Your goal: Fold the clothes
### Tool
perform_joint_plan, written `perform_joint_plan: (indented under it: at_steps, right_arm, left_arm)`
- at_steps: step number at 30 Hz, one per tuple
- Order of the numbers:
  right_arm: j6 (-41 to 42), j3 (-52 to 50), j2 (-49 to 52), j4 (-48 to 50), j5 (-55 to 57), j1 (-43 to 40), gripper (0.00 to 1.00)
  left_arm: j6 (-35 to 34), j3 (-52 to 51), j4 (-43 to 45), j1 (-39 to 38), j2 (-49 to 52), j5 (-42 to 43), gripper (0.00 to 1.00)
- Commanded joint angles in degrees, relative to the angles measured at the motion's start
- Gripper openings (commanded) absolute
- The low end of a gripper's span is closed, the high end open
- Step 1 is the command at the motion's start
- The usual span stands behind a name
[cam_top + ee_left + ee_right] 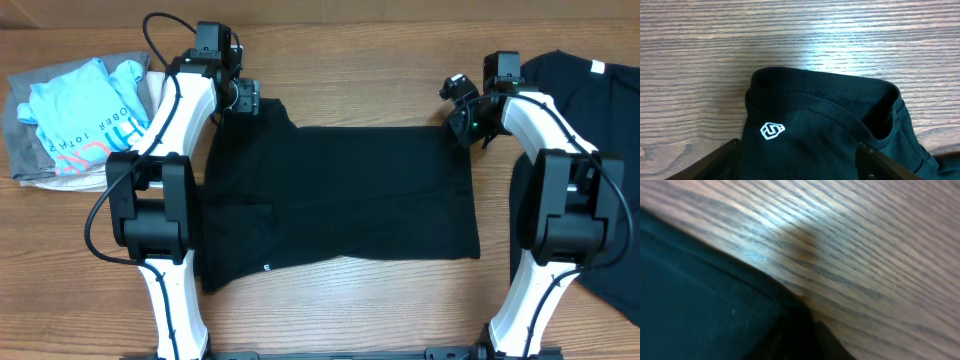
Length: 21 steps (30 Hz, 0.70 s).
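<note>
1. Black T-shirt: lies spread across the tabletop between the two arms, with its edge nearest the arm bases rumpled and uneven.
2. Left hand: sits at the shirt's sleeve end, fingers spread wide on either side of the fabric, gripping nothing.
3. Right hand: sits at the shirt's opposite corner on the same far edge; cannot tell whether closed on cloth, since its own view is blurred.
4. Risk at the sleeve end: likely pinches only the top layer or the ribbed band, and so drags the shirt instead of lifting it, because the fabric there is doubled and bunched.
5. Risk at the right corner: may close just off the shirt's edge and catch tabletop rather than cloth, which then lifts one side only and skews the fold.
6. Left wrist view alone: shows the small white logo just below the sleeve hem, plus the open sleeve hole; overhead gives only flat black there.
7. Right wrist view alone: shows the shirt's corner close against the wood grain, smeared; makes out no fingers.
8. Overhead alone: shows both arms at once, a second black shirt near the spread shirt's right side, and a pale blue and grey pile well apart from its left side.
</note>
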Motion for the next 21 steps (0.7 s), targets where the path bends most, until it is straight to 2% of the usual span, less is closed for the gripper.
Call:
perform_joint_plan:
  at_steps: [1,5,21]
  right_arm:
    - [0.3,-0.5,0.9,0.5,-1.7,-0.4,0.15]
    - [0.3,-0.5,1.0,0.5,-1.7,-0.4,0.11]
    - [0.5,-0.5,1.0,0.5,-1.7,-0.4,0.12]
  left_arm:
    - [0.8,1.1,0.3,0.0,0.9,0.9,0.74]
    - [0.9,1.1,1.1,0.0,0.9,1.0,0.74]
    - [5.0,1.1,7.0,0.5,5.7,0.0,0.71]
